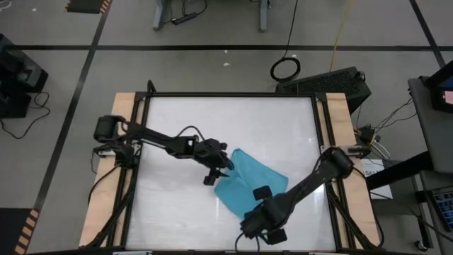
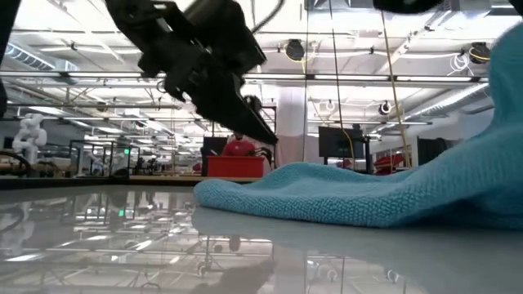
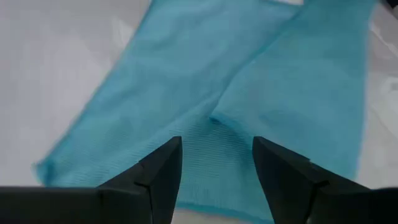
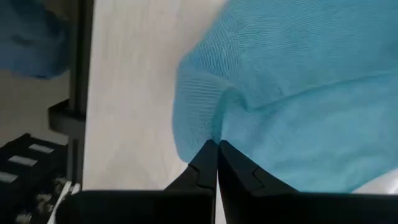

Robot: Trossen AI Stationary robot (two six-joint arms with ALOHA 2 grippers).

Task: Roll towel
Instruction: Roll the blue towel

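The turquoise towel [image 1: 249, 178] lies on the white table, right of centre, with one layer folded over another [image 3: 292, 93]. My left gripper [image 1: 221, 170] is open and hovers just above the towel's left end. In the left wrist view its fingers stand on either side of the folded layer's edge [image 3: 214, 121], and in the low view its fingertips [image 2: 263, 135] are clear of the cloth. My right gripper [image 1: 253, 211] is shut on the towel's near end. My right gripper pinches a bunched fold at the towel's near end [image 4: 214, 134] between its two shut fingers. That end rises off the table [image 2: 494, 106], while the rest of the towel [image 2: 310, 192] lies flat on the tabletop. How many layers it has, I cannot tell.
The table's dark frame and near edge [image 4: 78, 93] lie close to my right gripper. Bare white tabletop [image 1: 184, 120] spreads to the left of the towel and beyond it. Wooden side rails [image 1: 124, 106] border the table.
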